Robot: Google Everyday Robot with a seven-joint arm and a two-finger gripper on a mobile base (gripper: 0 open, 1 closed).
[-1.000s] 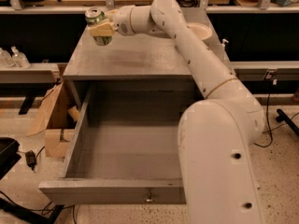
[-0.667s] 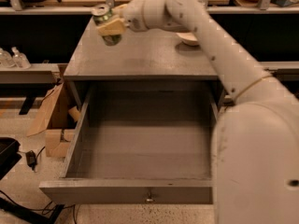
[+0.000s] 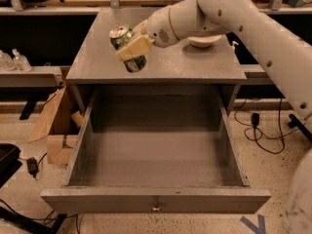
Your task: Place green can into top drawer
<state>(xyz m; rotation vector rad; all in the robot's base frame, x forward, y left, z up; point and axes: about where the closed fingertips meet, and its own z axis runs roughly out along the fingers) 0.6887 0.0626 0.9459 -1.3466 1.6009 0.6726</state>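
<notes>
The green can [image 3: 127, 48] with its silver top is held tilted in my gripper [image 3: 133, 47], above the grey cabinet top near its front edge. The tan fingers [image 3: 136, 46] are shut on the can's sides. My white arm reaches in from the upper right. The top drawer [image 3: 156, 199] is pulled fully open below and in front of the can; its inside is empty, and a small metal knob sits at the middle of its front panel.
A cream bowl [image 3: 205, 41] sits on the cabinet top [image 3: 195, 65] behind my arm. Cardboard boxes [image 3: 58, 130] stand on the floor at the left. Clear bottles [image 3: 13, 61] sit on a low shelf at the far left. Cables lie on the floor at the right.
My gripper has carried the green can forward from the back left of the cabinet top toward its front edge, closer to the open drawer.
</notes>
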